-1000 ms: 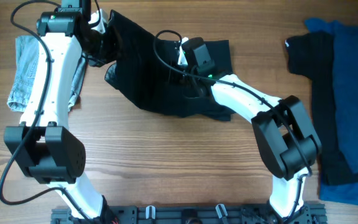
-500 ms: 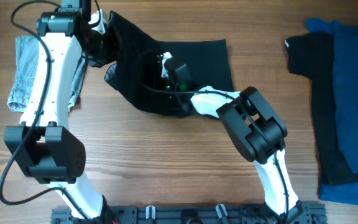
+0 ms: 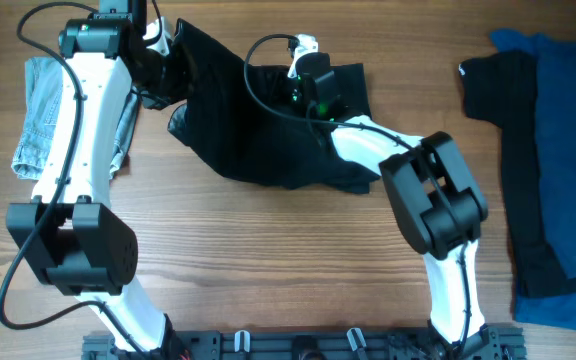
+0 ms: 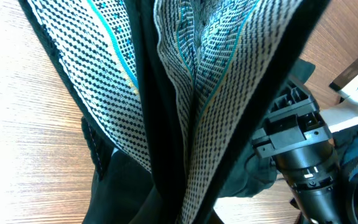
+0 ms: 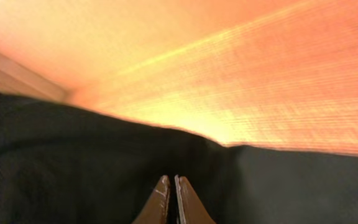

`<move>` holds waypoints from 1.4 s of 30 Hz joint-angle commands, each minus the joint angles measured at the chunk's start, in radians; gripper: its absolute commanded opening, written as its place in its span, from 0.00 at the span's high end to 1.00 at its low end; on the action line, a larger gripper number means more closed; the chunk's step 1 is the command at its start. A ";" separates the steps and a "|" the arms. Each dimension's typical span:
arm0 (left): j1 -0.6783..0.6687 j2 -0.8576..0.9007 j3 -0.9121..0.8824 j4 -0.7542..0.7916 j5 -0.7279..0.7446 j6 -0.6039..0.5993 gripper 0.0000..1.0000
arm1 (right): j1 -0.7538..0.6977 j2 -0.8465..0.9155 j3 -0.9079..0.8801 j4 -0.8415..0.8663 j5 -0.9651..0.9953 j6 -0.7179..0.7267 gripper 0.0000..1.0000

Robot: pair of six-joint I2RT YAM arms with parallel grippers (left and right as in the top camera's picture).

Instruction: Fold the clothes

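A black garment (image 3: 258, 140) with a mesh lining lies rumpled at the back middle of the wooden table. My left gripper (image 3: 168, 62) holds its upper left edge raised off the table. The lining (image 4: 216, 74) fills the left wrist view and hides the jaws. My right gripper (image 3: 306, 90) is above the garment's upper right part. In the right wrist view its fingertips (image 5: 171, 182) are pressed together over the black cloth (image 5: 73, 162), near the cloth's edge, with bare table (image 5: 229, 62) beyond.
Folded denim (image 3: 38, 110) lies at the far left beside the left arm. At the right edge lie a black garment (image 3: 498, 90) and a blue one (image 3: 568, 150). The right arm (image 4: 303, 155) shows in the left wrist view.
The right gripper slid left and toward the front across the garment, then came back up to its top right part. The left gripper has not moved.
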 commanded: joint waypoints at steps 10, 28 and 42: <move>-0.032 -0.029 0.023 0.016 -0.001 -0.013 0.96 | 0.063 0.270 0.217 0.047 -0.008 -0.190 0.96; -0.048 -0.029 0.042 0.077 -0.047 -0.050 0.96 | -0.262 -0.299 0.256 -0.877 0.020 -0.336 0.75; -0.246 -0.029 0.077 0.108 -0.227 -0.176 0.96 | -0.617 -0.336 0.216 -1.290 0.127 -0.334 0.01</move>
